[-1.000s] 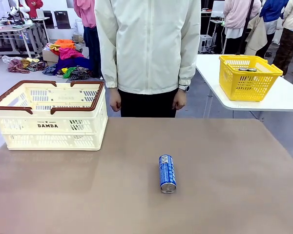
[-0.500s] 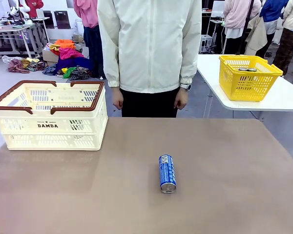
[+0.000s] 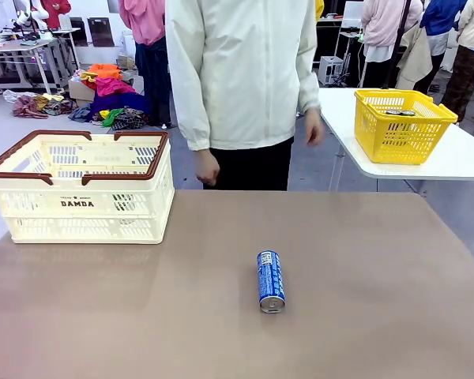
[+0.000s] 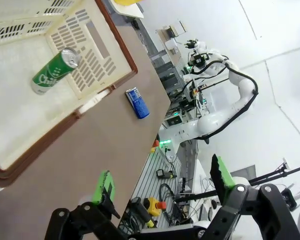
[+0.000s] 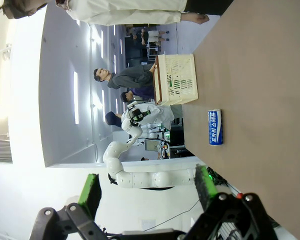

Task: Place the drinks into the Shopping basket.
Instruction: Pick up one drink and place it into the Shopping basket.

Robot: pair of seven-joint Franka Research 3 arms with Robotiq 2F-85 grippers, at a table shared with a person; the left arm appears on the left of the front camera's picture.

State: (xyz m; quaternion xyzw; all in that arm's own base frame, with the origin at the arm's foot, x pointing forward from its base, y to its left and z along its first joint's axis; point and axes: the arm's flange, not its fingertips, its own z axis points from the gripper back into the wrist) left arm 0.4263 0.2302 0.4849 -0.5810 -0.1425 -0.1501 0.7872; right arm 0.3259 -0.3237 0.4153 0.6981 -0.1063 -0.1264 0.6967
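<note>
Blue, with its silver end facing the robot, 1 can (image 3: 270, 281) lies on its side on the brown surface (image 3: 379, 260), just right of middle, long axis running near-to-far. The cream basket (image 3: 79, 204) sits well apart at far left, with 1 green can (image 4: 55, 71) already inside. Left hand (image 4: 162, 181) and right hand (image 5: 149, 190) both hang spread wide, holding nothing. The left hand is setting off and should close across the can's width.
</note>
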